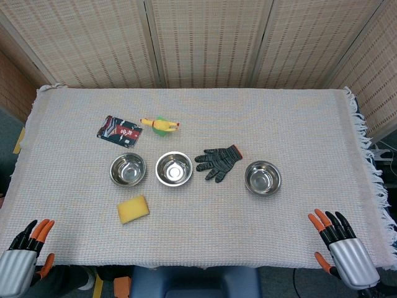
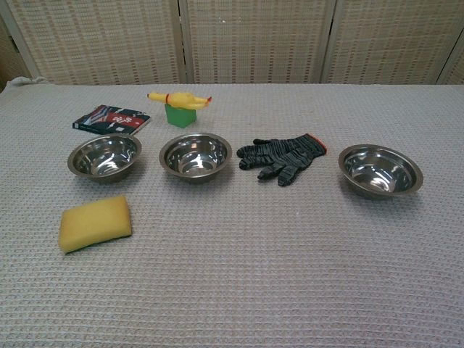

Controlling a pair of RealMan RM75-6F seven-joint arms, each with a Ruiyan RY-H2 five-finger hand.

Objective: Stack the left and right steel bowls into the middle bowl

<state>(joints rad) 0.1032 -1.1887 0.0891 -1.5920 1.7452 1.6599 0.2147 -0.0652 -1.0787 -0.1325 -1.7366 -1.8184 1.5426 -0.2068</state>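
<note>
Three steel bowls stand in a row on the cloth-covered table. The left bowl [image 1: 128, 169] [image 2: 104, 156] and the middle bowl [image 1: 173, 168] [image 2: 195, 155] are close together. Further off sits the right bowl [image 1: 262, 177] [image 2: 380, 171]. All are upright and hold nothing. My left hand [image 1: 25, 257] hovers at the near left corner of the table, fingers spread and holding nothing. At the near right edge my right hand [image 1: 340, 248] is likewise spread with nothing in it. Neither hand shows in the chest view.
A dark glove [image 1: 217, 161] [image 2: 283, 156] lies between the middle and right bowls. A yellow sponge [image 1: 133, 209] [image 2: 96, 221] lies in front of the left bowl. Behind the bowls are a dark packet [image 1: 120, 130] [image 2: 110, 119] and a yellow rubber chicken [image 1: 159, 125] [image 2: 179, 98] on a green block [image 2: 180, 114].
</note>
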